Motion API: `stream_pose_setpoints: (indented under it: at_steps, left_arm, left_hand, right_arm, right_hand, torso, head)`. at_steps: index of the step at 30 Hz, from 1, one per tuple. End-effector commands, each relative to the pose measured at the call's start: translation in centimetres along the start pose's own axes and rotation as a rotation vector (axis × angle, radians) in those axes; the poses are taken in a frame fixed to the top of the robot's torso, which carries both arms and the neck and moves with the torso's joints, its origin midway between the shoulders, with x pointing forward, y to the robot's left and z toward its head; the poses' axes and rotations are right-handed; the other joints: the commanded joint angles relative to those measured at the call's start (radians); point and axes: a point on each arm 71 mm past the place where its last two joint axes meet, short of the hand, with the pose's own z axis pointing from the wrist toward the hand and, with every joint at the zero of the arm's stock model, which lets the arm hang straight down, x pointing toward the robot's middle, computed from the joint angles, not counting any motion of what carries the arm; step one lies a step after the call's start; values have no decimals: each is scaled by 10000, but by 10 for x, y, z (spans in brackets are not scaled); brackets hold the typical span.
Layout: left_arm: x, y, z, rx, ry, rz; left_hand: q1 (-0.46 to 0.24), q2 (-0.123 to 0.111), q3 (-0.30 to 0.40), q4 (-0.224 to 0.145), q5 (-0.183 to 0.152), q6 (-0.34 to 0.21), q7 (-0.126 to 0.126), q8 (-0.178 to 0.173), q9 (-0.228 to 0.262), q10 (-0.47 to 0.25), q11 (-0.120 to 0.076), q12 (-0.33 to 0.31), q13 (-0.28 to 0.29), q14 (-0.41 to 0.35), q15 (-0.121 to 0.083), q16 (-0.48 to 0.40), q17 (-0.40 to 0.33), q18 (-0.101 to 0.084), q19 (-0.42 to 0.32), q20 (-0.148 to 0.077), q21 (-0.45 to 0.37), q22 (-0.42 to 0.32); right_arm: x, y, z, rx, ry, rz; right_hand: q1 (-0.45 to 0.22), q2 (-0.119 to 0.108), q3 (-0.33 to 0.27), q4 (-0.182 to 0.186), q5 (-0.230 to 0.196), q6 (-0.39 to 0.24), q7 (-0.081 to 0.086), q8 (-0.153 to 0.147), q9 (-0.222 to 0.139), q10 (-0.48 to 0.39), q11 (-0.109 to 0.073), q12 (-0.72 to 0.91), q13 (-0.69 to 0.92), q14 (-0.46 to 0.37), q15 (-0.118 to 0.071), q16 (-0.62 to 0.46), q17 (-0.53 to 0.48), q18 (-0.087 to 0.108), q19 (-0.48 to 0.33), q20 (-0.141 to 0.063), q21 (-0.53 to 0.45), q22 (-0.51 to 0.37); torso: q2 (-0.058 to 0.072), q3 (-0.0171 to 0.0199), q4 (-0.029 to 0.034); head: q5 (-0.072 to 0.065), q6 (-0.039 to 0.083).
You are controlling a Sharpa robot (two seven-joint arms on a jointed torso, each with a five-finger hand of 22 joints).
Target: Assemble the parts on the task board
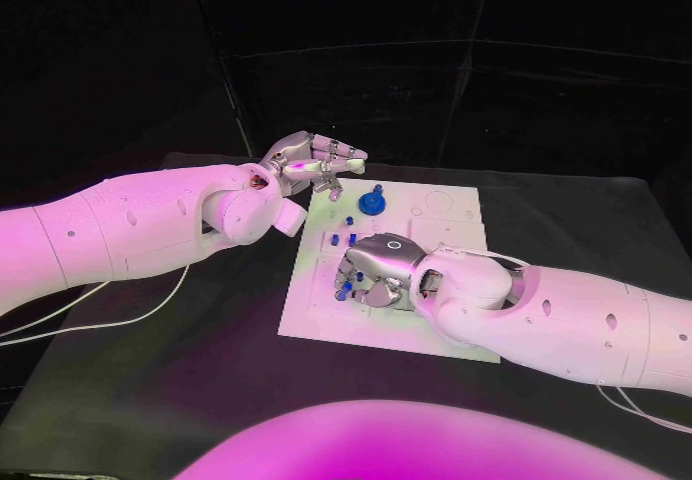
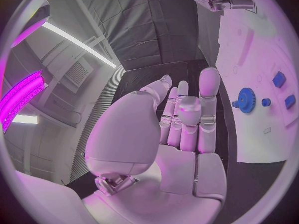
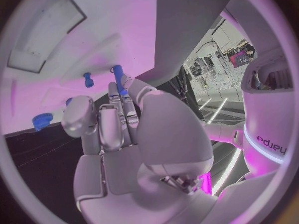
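Left hand (image 1: 310,160) up over the table's far side, just off the far-left corner of the task board (image 1: 447,335), fingers loosely spread and nothing in them, not touching the board; same story from the left wrist view (image 2: 181,119), palm bare, fingers stretched out except the one next to the index, bent in toward the palm. Moving right along the board: blue gear (image 1: 374,203) near the far edge, a bit left of middle, sitting flat with a little knob on top, also clear in the left wrist view (image 2: 246,100) with a few small blue parts (image 2: 278,79) close beside it on the white plate. Then a cluster of small blue pegs (image 1: 346,239) near the left edge of the board, about halfway down. Right hand (image 1: 372,272) low over that same left-middle patch, fingers curled down among the pegs; from the right wrist view (image 3: 115,124) fingertips right at a blue peg (image 3: 117,72), another peg (image 3: 87,79) standing just beside. Can't tell whether anything's actually pinched there or just touched.
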Motion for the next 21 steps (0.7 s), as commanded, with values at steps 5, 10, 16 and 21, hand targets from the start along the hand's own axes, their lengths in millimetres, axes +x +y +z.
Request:
stream_pose_setpoints:
  at_steps: [5,10,16,21]
  left_arm:
    - [1,-2,1,93,63,-59]
    - [1,-2,0,87,67,-60]
    - [1,-2,0,82,76,-64]
    - [1,-2,0,81,90,-68]
  left_hand:
    - [6,84,-20,-31,-13,-62,2,-1,-7,-69,-4,65,15,-66,13,2,-6,111,-36,53,-22,-11]
    - [6,84,-20,-31,-13,-62,2,-1,-7,-69,-4,65,15,-66,13,2,-6,111,-36,53,-22,-11]
    - [6,84,-20,-31,-13,-62,2,-1,-7,-69,-4,65,15,-66,13,2,-6,111,-36,53,-22,-11]
    - [6,84,-20,-31,-13,-62,2,-1,-7,-69,-4,65,15,-66,13,2,-6,111,-36,53,-22,-11]
  right_arm:
    - [1,2,2,-100,-55,-252]
    - [1,-1,3,-2,-97,-307]
    - [2,-2,5,58,-93,-339]
    - [4,-1,7,37,-43,-326]
  right_hand:
    - [12,85,73,2,65,37,17,-6,5,326,-232,-13,15,319,-24,2,-12,-84,-12,21,27,-12]
    - [0,91,86,2,83,34,17,-11,3,326,-233,-25,18,318,-24,0,-15,-83,-16,21,26,-15]
    - [-11,93,94,2,98,32,17,-15,2,327,-232,-34,20,317,-24,-2,-20,-85,-15,22,31,-5]
    - [-26,91,98,2,111,31,19,-18,1,329,-232,-42,23,315,-23,-6,-28,-84,-18,22,29,-9]
  torso:
    - [5,0,-1]
    - [3,-2,4]
    - [5,-1,2]
    - [4,-1,4]
  head:
    - [26,1]
    - [25,1]
    - [31,1]
    - [51,1]
